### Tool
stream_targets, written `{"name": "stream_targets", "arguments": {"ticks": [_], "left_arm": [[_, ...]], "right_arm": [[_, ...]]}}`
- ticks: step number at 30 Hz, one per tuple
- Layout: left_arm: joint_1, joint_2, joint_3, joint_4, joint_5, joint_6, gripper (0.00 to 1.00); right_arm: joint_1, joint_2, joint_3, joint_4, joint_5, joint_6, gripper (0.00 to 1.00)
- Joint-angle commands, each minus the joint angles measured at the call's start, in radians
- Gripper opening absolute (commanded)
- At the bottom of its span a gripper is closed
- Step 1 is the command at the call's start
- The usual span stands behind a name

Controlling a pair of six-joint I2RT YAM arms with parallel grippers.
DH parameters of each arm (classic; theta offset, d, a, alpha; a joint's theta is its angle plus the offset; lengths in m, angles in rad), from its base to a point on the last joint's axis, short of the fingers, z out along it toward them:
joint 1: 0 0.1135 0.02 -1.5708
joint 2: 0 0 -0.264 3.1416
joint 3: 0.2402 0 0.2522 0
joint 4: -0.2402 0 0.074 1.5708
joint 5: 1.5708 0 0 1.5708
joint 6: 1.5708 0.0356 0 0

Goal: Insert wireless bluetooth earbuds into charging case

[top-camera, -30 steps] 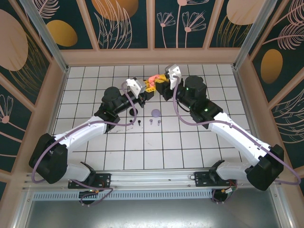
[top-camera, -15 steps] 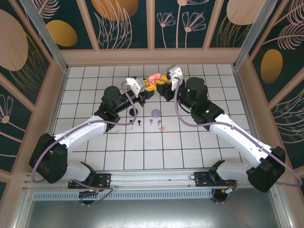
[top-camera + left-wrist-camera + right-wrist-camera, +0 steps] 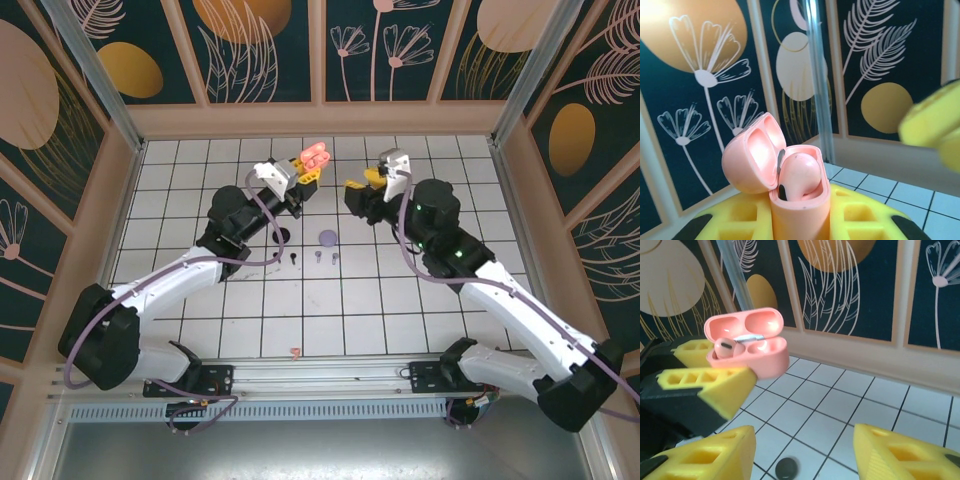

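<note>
The coral-pink charging case [image 3: 800, 207] is clamped upright in the jaws of the left gripper [image 3: 309, 169]. It is held above the surface at the upper middle of the top view, with its lid hinged open. One coral earbud [image 3: 799, 172] is seated in it; the neighbouring well looks empty. The jaws of the right gripper [image 3: 802, 442] are spread apart with nothing between them, just right of the case. A second coral earbud [image 3: 295, 351] lies on the tiled surface [image 3: 400, 300] at the lower middle, well apart from both grippers and down-left of the free right jaws. Its long axis cannot be told.
</note>
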Motion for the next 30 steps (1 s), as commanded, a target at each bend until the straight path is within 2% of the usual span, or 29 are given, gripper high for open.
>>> {"name": "stream_targets", "arguments": {"ticks": [1, 9, 15, 21, 25, 30], "left_arm": [[-0.001, -0.024, -0.011, 0.062, -0.074, -0.009, 0.00], [0.005, -0.013, -0.029, 0.094, -0.136, -0.028, 0.00], [0.052, -0.015, -0.034, 0.092, -0.159, -0.068, 0.00], [0.131, -0.038, -0.044, 0.072, -0.177, -0.112, 0.00], [0.162, -0.055, -0.052, 0.048, -0.197, -0.112, 0.00], [0.187, -0.064, -0.074, 0.057, -0.222, -0.121, 0.00]], "right_arm": [[-0.003, -0.028, -0.052, -0.062, 0.035, 0.137, 0.55], [0.057, -0.021, -0.165, -0.115, 0.031, 0.311, 0.54], [0.205, 0.078, -0.205, -0.162, 0.050, 0.474, 0.53], [0.390, 0.286, -0.089, -0.350, 0.112, 0.689, 0.53], [0.476, 0.416, 0.034, -0.526, 0.118, 0.833, 0.53], [0.563, 0.524, 0.112, -0.582, 0.059, 0.977, 0.52]]}}
